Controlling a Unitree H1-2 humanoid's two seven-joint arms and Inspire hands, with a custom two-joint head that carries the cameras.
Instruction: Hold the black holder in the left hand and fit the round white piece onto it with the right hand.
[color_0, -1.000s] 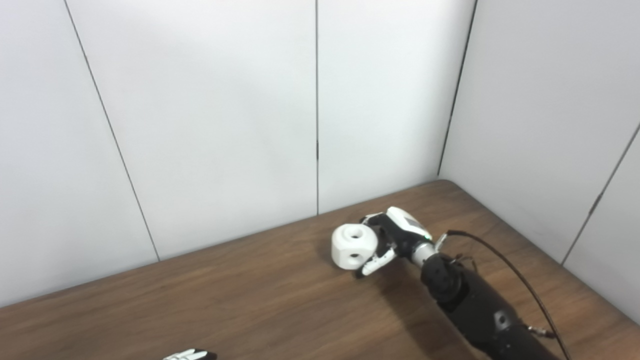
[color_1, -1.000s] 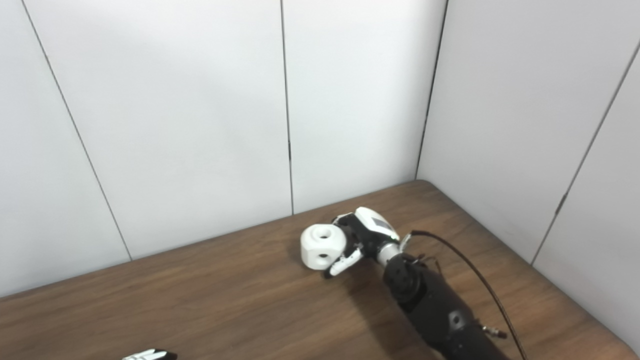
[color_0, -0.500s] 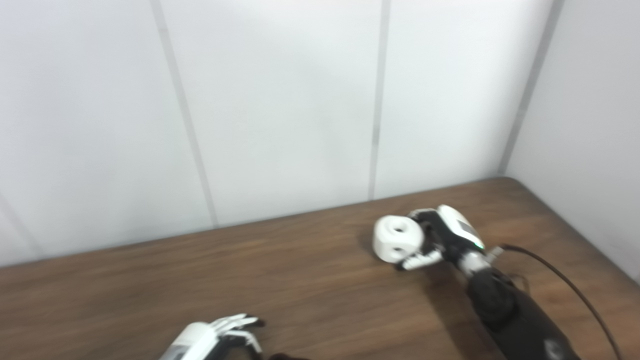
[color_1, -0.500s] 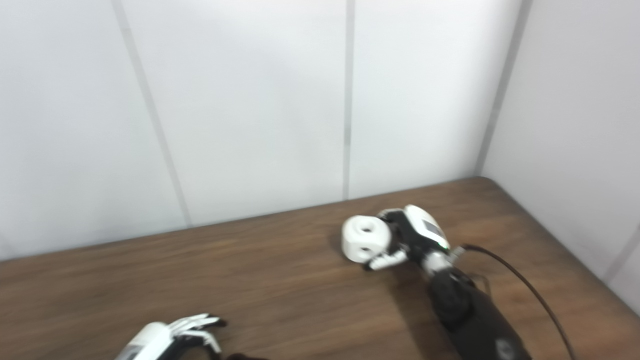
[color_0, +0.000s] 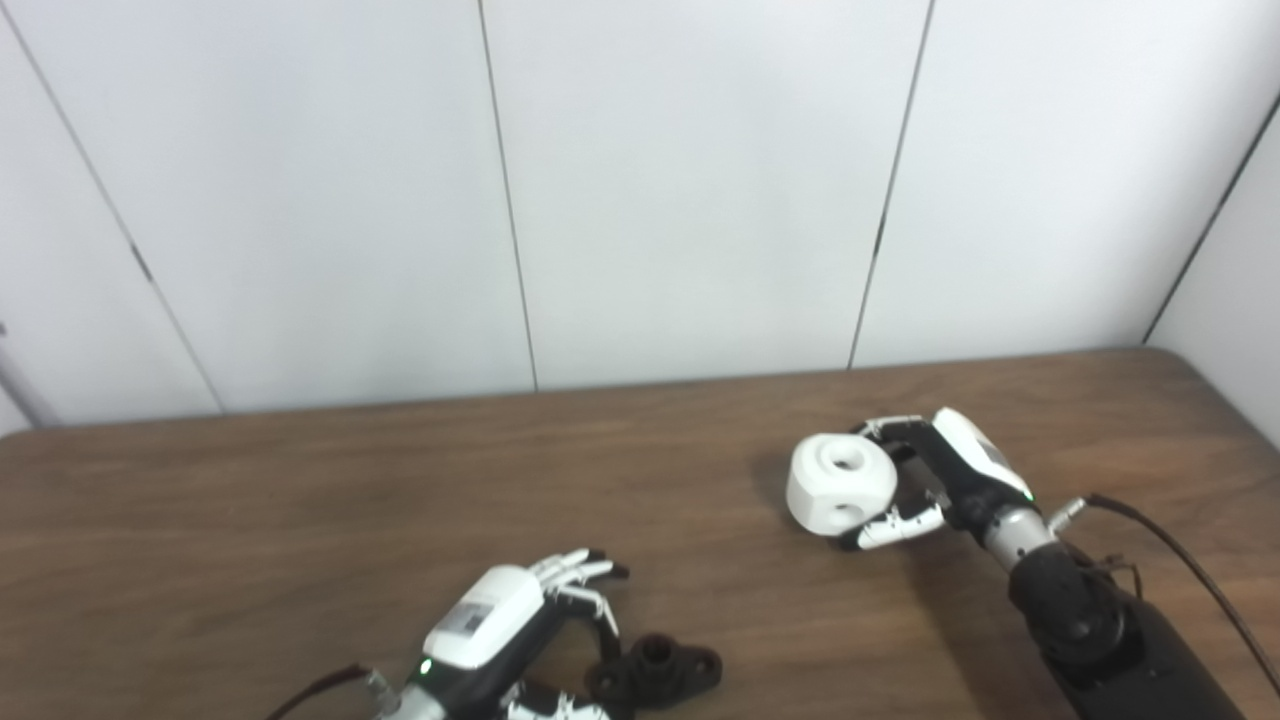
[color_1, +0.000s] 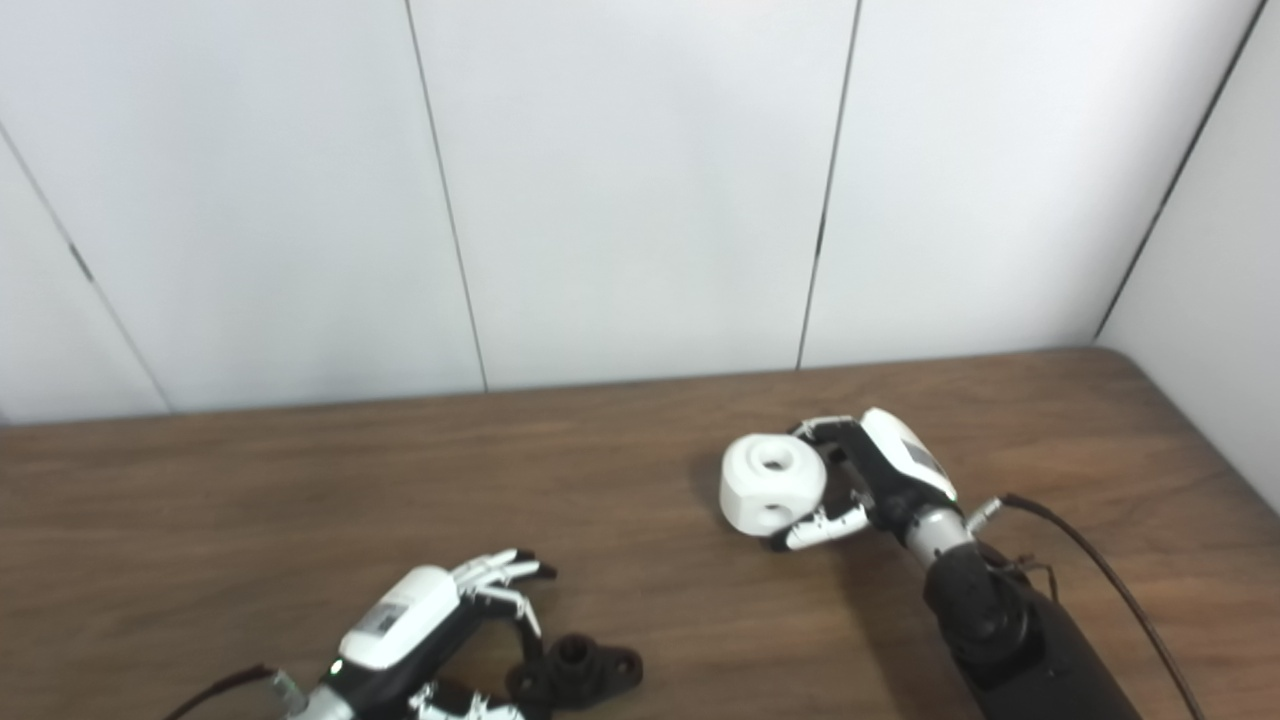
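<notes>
Right hand (color_0: 940, 480) grips white piece (color_0: 838, 482), bore upward; left hand (color_0: 510, 630) grips holder (color_0: 655, 672)

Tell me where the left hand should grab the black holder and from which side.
Grip the black holder by its flat flange, from its left, where the left hand already grips it. That probably leaves its upright centre boss clear for the round white piece held in the right hand.

Black holder (color_0: 655, 672) & round white piece (color_0: 840, 485), well apart on the worktop.
Holder: small, dark, flat base w/ lobes at each end, each w/ a hole, short raised hub in centre; lies flat near the front edge, left of centre. White piece: chunky rounded block, round hole on top & another on its side; sits right of centre, hole up.
</notes>
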